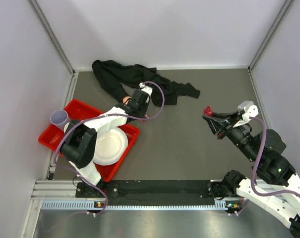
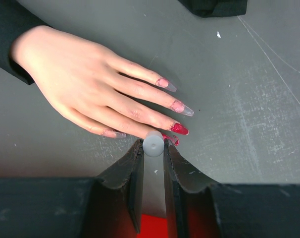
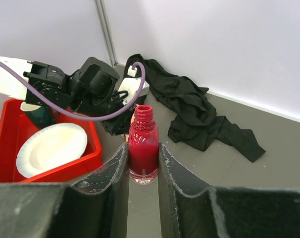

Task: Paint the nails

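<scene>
my left gripper (image 2: 153, 151): clamped on grey brush cap (image 2: 153, 142), at mannequin hand (image 2: 85, 89) nails (image 2: 179, 129) | my right gripper (image 3: 143, 157): clamped on uncapped red polish bottle (image 3: 143, 141), well apart from mannequin hand

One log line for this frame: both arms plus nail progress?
left pincer: shut on brush cap, at nails | right pincer: shut on open polish bottle, upright | mannequin hand: two nails red, rest look bare
</scene>
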`<state>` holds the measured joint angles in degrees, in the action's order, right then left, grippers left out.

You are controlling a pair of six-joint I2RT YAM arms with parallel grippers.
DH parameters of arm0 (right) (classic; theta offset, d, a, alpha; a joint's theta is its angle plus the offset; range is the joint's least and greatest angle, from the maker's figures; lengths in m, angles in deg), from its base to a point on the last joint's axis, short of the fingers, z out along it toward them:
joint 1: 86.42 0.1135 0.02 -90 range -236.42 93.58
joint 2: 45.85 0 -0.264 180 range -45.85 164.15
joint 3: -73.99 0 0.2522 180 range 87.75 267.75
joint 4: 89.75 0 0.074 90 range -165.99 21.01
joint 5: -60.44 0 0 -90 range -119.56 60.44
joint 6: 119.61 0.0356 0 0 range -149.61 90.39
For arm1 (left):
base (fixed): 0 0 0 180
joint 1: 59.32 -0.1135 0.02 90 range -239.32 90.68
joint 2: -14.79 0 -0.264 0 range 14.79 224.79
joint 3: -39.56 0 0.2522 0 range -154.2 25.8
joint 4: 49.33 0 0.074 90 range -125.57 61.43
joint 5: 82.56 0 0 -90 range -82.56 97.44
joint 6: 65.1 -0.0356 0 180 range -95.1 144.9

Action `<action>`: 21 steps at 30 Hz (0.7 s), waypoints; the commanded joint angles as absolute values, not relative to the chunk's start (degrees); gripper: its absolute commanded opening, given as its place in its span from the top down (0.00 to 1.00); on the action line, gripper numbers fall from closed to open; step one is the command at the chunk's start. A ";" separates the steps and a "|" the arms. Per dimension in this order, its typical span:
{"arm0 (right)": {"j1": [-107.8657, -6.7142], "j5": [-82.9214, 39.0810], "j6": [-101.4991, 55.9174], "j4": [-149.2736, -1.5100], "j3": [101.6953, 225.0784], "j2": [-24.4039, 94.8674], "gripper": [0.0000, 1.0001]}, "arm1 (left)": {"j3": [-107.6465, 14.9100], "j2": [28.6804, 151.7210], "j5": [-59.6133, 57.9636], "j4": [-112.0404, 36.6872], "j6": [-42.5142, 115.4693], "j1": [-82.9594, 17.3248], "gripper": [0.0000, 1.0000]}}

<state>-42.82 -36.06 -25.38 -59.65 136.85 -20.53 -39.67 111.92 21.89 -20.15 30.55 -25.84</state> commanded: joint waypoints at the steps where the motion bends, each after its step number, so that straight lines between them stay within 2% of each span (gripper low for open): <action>1: -43.26 -35.71 -24.95 -61.05 137.15 -20.01 1.00 | -42.05 111.12 22.38 -21.69 29.64 -25.65 1.00; 21: -43.18 -35.54 -24.86 -61.13 137.24 -20.01 1.00 | -40.47 110.77 21.77 -20.54 30.70 -25.65 1.00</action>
<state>-42.82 -35.91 -25.35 -59.65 136.85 -20.53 -39.89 111.92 21.87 -20.04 30.50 -25.84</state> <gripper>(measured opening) 0.233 0.236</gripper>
